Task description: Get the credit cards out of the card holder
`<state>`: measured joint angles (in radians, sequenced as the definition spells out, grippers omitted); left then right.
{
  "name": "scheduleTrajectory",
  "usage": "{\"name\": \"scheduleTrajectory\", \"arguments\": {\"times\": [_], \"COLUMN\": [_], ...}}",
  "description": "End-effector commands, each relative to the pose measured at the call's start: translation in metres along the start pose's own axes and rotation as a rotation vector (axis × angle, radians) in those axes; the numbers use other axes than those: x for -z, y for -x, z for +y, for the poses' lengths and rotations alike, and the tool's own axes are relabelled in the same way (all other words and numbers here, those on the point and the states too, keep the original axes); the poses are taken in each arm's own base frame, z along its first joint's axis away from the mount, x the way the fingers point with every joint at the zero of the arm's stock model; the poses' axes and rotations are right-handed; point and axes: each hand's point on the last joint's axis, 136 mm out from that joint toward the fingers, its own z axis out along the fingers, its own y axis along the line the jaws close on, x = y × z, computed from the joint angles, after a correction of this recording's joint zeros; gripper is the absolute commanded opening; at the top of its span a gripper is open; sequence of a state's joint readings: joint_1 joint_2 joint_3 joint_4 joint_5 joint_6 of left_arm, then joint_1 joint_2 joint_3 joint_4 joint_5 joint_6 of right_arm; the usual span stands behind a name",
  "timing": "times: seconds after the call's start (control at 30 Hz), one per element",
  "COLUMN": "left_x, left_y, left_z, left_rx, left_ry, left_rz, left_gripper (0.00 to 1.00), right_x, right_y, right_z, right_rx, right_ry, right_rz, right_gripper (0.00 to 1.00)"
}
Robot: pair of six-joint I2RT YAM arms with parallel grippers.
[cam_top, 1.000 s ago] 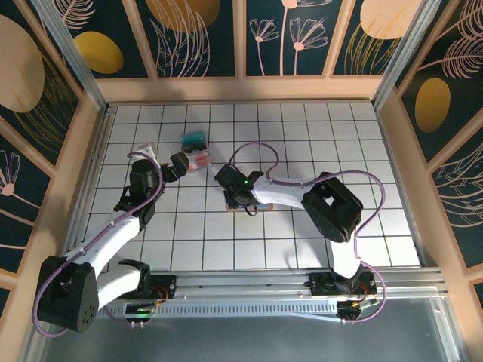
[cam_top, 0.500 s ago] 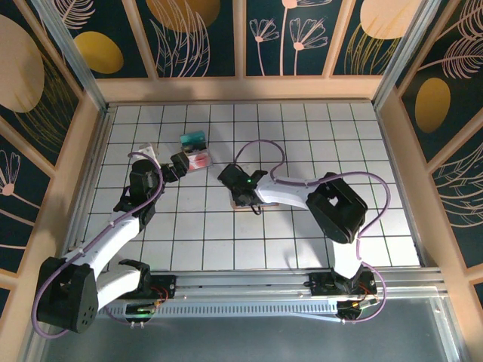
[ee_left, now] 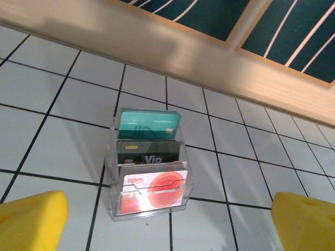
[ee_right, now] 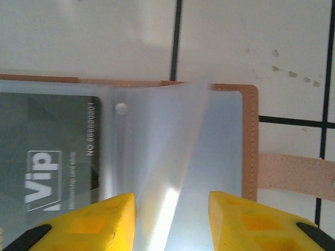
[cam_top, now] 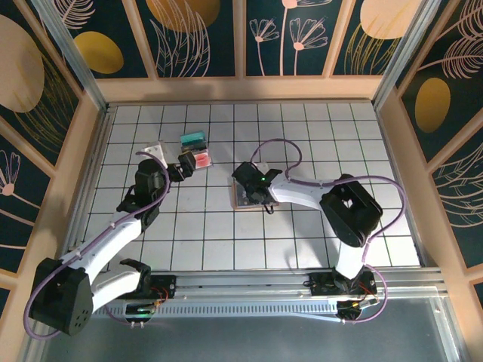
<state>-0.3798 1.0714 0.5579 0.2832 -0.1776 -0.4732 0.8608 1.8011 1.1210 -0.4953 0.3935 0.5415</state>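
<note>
Straddling a clear sleeve point(ee_right: 172, 136) of the open card holder point(ee_right: 250, 141), the right gripper point(ee_right: 168, 201) has its jaws partly apart, not closed on it; a black VIP card point(ee_right: 47, 151) sits in the neighbouring pocket. The left gripper point(ee_left: 168, 209) is spread wide and empty before a clear stand point(ee_left: 112, 157) of cards. Since a second ago the right arm has slid rightward, still over the holder mid-desk point(cam_top: 302, 241), bare tiles all round.
</note>
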Motion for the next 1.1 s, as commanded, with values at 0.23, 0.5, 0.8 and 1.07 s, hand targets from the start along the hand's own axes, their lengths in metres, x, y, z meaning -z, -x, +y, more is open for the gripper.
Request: {"name": "scheduleTrajectory", "arguments": {"times": [0.23,0.5,0.8,1.07], "left_x": [-0.001,0.000,0.001,-0.007], "left_y": [-0.010,-0.044,-0.074,-0.112], "left_z": [-0.025,-0.044,-0.064,-0.072], "left_rx": [-0.102,-0.189,-0.301,-0.354], "left_ry": [0.008,0.015,0.017,0.000], "left_rz": [0.020,0.093,0.149,0.235], "left_gripper": [0.99,0.99,0.99,0.99], "right_x": [0.003,0.002,0.020,0.053], "right_y": [-0.005,-0.005,0.008,0.033], "right_z": [-0.031,-0.047,-0.072,-0.072], "right_rx": [-0.109,-0.162,-0.252,-0.345], "right_ry": [-0.009,0.005,0.012,0.180], "right_rz": [-0.020,-0.023,-0.081,-0.156], "right_gripper": [0.37,0.33,0.32,0.33]}}
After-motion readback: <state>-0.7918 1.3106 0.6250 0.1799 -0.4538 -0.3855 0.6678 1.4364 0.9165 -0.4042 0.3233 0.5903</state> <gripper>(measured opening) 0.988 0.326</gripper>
